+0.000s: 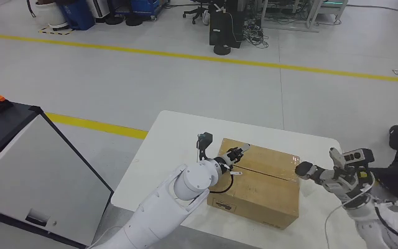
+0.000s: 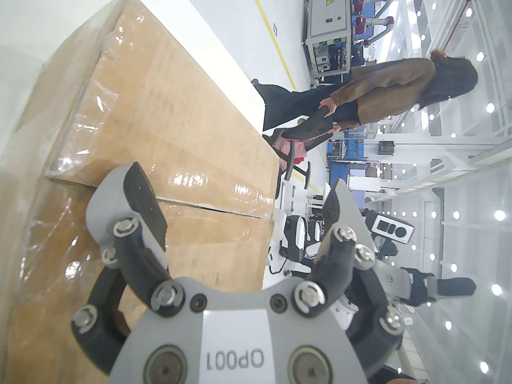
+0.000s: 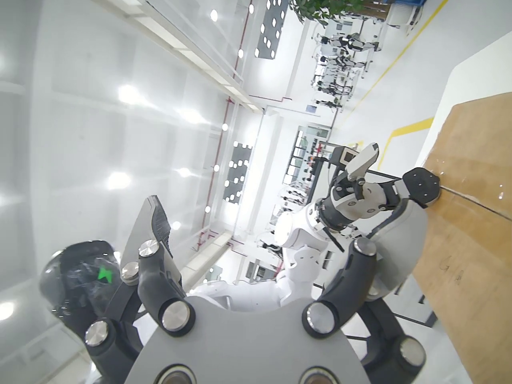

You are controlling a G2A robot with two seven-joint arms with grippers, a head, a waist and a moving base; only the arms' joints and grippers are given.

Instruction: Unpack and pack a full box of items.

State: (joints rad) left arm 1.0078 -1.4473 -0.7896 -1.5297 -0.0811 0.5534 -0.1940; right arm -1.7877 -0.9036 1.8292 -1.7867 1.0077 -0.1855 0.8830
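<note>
A closed cardboard box lies on the white table, its top flaps meeting at a taped seam. My left gripper hangs over the far left end of that seam. In the left wrist view the left gripper is open with nothing between its fingers, and the box lies just beneath. My right gripper sits at the box's right edge, level with the seam. In its own wrist view the right gripper is open and empty, with the box off to one side.
A grey cabinet stands on the floor left of the table. Bare tabletop runs along the box's left side and behind it. Little table is left in front of the box, which sits close to the near edge.
</note>
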